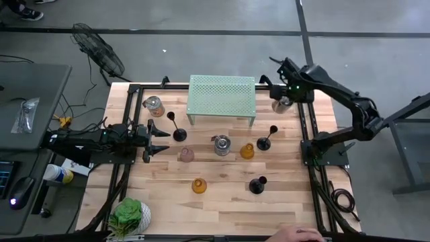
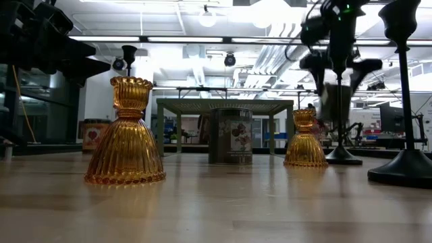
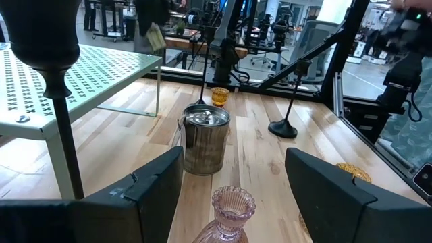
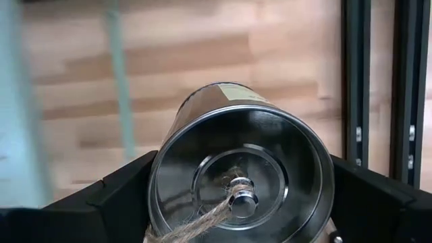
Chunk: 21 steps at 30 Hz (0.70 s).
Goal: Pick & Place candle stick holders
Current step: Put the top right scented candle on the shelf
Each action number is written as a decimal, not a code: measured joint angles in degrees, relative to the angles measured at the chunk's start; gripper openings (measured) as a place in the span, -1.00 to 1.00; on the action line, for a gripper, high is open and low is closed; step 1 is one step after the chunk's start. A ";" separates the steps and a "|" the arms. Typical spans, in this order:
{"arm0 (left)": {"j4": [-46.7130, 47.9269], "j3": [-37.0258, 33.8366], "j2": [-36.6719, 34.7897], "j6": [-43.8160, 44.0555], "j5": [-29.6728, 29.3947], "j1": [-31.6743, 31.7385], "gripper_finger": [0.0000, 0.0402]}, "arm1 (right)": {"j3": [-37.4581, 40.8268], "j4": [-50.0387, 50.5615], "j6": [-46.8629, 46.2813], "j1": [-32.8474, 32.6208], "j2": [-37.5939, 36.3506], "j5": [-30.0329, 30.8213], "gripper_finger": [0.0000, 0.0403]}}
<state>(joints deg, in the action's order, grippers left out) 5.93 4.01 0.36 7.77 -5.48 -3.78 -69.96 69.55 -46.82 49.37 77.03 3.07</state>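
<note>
Three black candle stick holders (image 1: 177,128) (image 1: 267,139) (image 1: 257,183), two amber ones (image 1: 247,150) (image 1: 199,185) and a pink one (image 1: 186,155) stand on their bases on the wooden table. My left gripper (image 1: 160,141) is open, raised at the left, with the pink holder (image 3: 229,214) just ahead of its fingertips (image 3: 233,158). My right gripper (image 1: 282,102) is at the far right corner, shut on a silver tin (image 4: 239,169) that has a lid, a knob and twine. My right gripper pinches the tin's round wall (image 4: 156,177) between its two fingers, one on each side, near the lidded end. The fingers point down, with the lid facing the wrist. In the low view the tin (image 2: 331,101) hangs below the gripper, above the table.
A green perforated shelf (image 1: 222,97) stands at the far middle. A lidded tin (image 1: 222,144) stands mid-table and a labelled tin (image 1: 154,105) at the far left. A potted plant (image 1: 131,215) is at the near left corner. A person's hand (image 1: 299,234) shows at the near edge.
</note>
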 joint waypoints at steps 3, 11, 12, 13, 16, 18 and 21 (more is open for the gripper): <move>0.00 0.00 0.02 0.02 -0.01 0.01 0.27 | -3.93 1.70 0.36 -0.60 0.00 -0.20 0.73; 0.00 0.00 0.00 0.02 -0.04 0.01 0.27 | -12.95 2.22 0.54 -2.08 0.40 -0.01 0.73; 0.00 0.00 0.00 0.00 -0.04 -0.01 0.27 | -14.13 2.27 0.57 -2.28 0.69 -0.05 0.73; 0.00 0.00 0.02 0.02 -0.04 0.01 0.27 | -15.35 2.39 0.73 -2.56 1.14 -0.07 0.73; 0.00 0.00 0.02 0.00 -0.04 -0.01 0.27 | -20.05 3.35 2.06 -3.33 3.44 -0.19 0.73; 0.00 0.00 0.00 0.02 -0.04 0.01 0.27 | -23.85 4.69 3.13 -3.71 5.50 -0.15 0.73; 0.00 0.00 0.02 0.02 -0.06 0.01 0.27 | -29.59 7.16 5.50 -4.07 9.40 -0.07 0.73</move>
<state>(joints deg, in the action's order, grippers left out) 5.93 4.01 0.38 7.79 -5.54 -3.77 -99.55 76.71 -41.32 45.30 86.44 3.00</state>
